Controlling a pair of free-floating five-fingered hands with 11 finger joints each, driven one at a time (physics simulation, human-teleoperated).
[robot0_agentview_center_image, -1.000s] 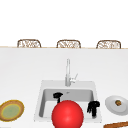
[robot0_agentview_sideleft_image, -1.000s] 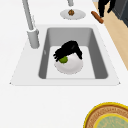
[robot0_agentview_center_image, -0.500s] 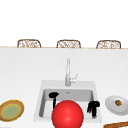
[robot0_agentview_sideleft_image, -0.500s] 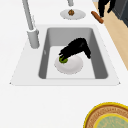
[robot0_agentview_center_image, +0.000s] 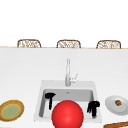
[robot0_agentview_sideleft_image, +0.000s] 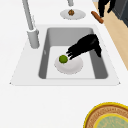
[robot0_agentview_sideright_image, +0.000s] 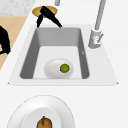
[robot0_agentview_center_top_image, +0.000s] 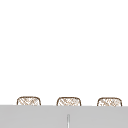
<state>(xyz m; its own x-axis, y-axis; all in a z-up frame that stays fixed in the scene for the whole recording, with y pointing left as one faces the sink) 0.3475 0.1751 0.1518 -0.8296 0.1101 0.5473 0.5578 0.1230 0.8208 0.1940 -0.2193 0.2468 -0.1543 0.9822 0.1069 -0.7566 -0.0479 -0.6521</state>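
Down in the sink (robot0_agentview_sideleft_image: 25, 50) you have a white bowl (robot0_agentview_sideleft_image: 72, 67) on the basin floor, holding one green lime (robot0_agentview_sideleft_image: 63, 59) that sits toward the bowl's tap side. Your left hand (robot0_agentview_sideleft_image: 85, 46) hangs over the sink with its fingers straight and spread, holding nothing. From the left they seem to point at the lime, but the right side view puts the hand over the sink's left end, apart from bowl and lime. Your right hand (robot0_agentview_center_image: 93, 106) hovers at the sink's near right corner, fingers loose and pointing down, empty. On the right counter a white plate (robot0_agentview_center_image: 111, 105) carries a small brown item (robot0_agentview_center_image: 118, 102). On the left sits a yellow-rimmed plate (robot0_agentview_center_image: 11, 110) with a green centre. A red ball (robot0_agentview_center_image: 67, 115) fills the near middle of the front view.
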